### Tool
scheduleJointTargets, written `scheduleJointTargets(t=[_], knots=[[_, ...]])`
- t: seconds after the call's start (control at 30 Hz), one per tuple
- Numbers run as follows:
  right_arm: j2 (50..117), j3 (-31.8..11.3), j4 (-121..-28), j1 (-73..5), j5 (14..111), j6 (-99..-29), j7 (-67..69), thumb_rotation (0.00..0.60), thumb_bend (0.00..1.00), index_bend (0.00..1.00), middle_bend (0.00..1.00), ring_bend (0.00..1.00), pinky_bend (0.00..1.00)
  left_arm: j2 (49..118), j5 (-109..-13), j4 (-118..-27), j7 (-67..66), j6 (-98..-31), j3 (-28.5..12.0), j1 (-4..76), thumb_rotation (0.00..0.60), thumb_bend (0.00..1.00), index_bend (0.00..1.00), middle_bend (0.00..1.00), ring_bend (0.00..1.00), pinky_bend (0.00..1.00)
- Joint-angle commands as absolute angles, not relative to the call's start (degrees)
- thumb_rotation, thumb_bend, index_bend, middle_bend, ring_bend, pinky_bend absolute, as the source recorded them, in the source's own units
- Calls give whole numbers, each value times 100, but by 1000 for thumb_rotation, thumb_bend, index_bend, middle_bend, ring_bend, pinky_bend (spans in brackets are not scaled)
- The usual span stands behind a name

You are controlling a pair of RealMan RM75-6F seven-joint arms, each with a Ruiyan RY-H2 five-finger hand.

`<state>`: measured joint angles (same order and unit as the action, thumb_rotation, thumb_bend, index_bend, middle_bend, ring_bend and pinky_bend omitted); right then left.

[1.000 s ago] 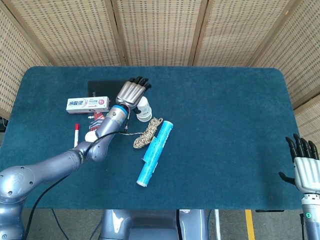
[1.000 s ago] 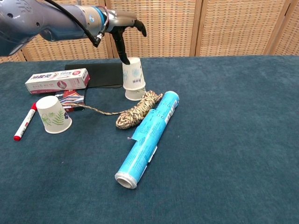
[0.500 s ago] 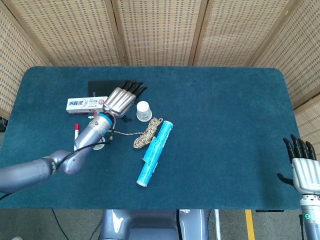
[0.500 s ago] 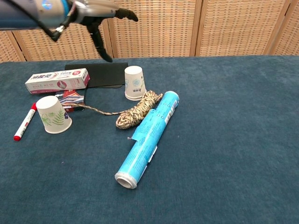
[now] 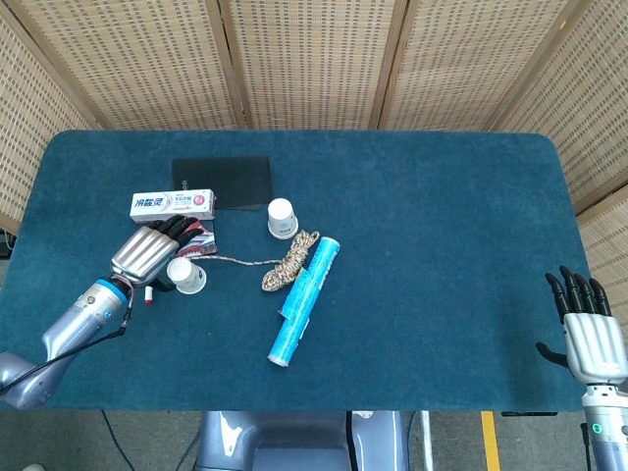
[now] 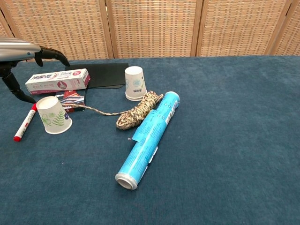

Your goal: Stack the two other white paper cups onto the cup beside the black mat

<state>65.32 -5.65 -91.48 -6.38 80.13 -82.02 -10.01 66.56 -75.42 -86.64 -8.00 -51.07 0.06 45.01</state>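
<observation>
Stack by the black mat (image 5: 222, 182) looks one cup up: white cup stack (image 6: 135, 83) sits upside-down just off the mat's near right corner, touching the rope coil (image 6: 137, 109). Last loose cup (image 6: 54, 115) is upside-down well left of the mat's near edge, just beside the red marker (image 6: 25, 122) and the small packet (image 6: 71, 99). Left hand (image 5: 150, 252) hovers right at that cup, fingers spread, holding nothing; can't tell if it touches it. Right hand (image 5: 586, 327) far from the mat at the table's near right corner, fingers straight and apart, empty. Risks: cup is light and tapered, so a lopsided close could tip or crush it; fingers could snag the rope tail running past the packet and drag the coil into the stack; toothpaste box (image 6: 58, 80) crowds the approach
</observation>
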Motion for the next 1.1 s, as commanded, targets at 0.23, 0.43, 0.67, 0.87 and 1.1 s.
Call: scheduleJointTargets(t=[0.23,0.43,0.67,0.87,1.1], knots=[[6518,-561,-9161,-616,8023,-8240,-983,600,0,0,0,0,0,7210,-7939,-7506,129,-5078,200,4205,600,32,209,141,140,232],[6541,-547,-9141,-621,8029,-8227,-1029,600,0,0,0,0,0,7533,-8244,-6985,798,-5087,218,4156,600,92,284,196,192,287],[6570,-561,-9116,-634,7977,-8192,-1066,600,0,0,0,0,0,7853,-8571,-6466,1246,-5188,255,4145,600,117,367,257,244,300],[6586,-564,-9093,-651,7948,-8149,-1076,600,0,0,0,0,0,8013,-8668,-6234,1377,-5340,198,4125,600,214,441,309,293,314],[6588,-571,-9078,-659,7936,-8135,-1063,600,0,0,0,0,0,8090,-8710,-6128,1476,-5386,151,4134,600,283,484,341,318,323]])
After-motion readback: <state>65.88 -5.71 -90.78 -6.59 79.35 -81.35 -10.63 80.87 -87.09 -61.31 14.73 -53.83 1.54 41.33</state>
